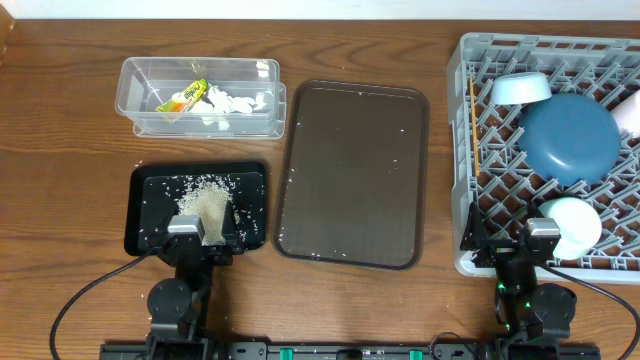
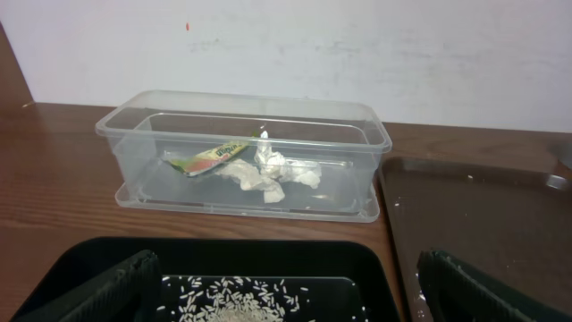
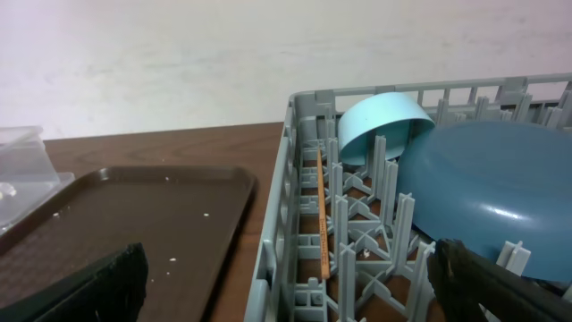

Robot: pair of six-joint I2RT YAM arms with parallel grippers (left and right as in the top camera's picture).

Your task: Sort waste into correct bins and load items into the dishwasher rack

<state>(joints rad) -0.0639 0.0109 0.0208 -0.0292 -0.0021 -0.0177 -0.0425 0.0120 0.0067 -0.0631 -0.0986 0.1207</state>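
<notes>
The grey dishwasher rack [image 1: 466,150] at right holds the dark blue bowl [image 1: 570,137], a light blue bowl [image 1: 520,88], a second pale bowl [image 1: 575,222], the pink-white cup [image 1: 630,112] and chopsticks [image 1: 474,125]. The clear container [image 1: 140,75] holds the yellow-green wrapper [image 1: 183,97] and white tissue [image 1: 230,102]. Rice [image 1: 207,205] lies piled in the black tray [image 1: 150,190]. My left gripper [image 2: 286,291] is open and empty over the black tray's near end. My right gripper [image 3: 290,282] is open and empty above the rack's [image 3: 304,179] near left corner.
The brown serving tray [image 1: 350,175] lies between the bins and the rack, with scattered rice grains on it. It also shows in the left wrist view [image 2: 483,224] and the right wrist view [image 3: 116,215]. Bare wood table lies at the left.
</notes>
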